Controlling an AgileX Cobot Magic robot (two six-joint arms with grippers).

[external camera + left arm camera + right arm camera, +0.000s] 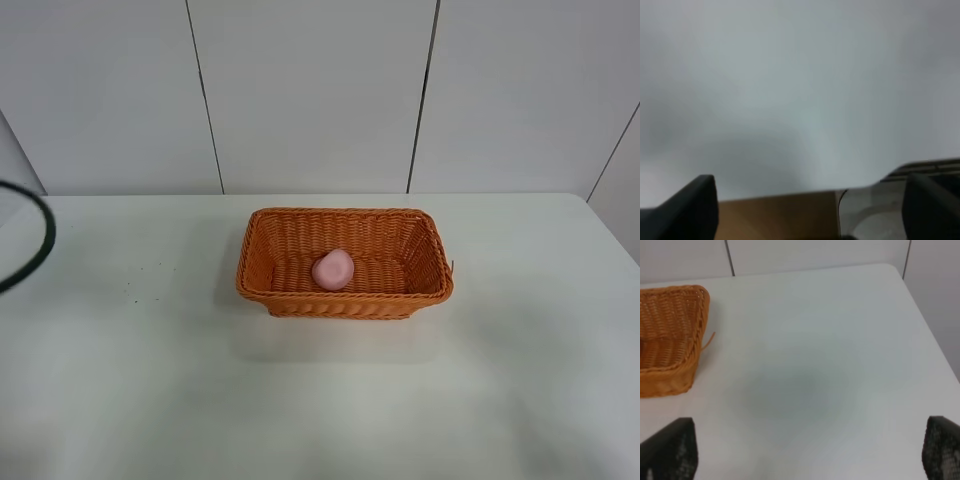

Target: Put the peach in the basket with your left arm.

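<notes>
The peach (333, 270) lies in the basket (345, 300) at table centre, so I judge the task done; both claws, left (810, 210) and right (810, 455), gape wide, needing only parking.

- The worktop (150, 380) is a plain white surface reaching back to a pale panelled wall (310, 90).
- One thing stands directly on it: the orange-brown wicker basket (290, 305), near the middle.
- A few tiny dark specks (130, 288) dot the surface left of the basket.
</notes>
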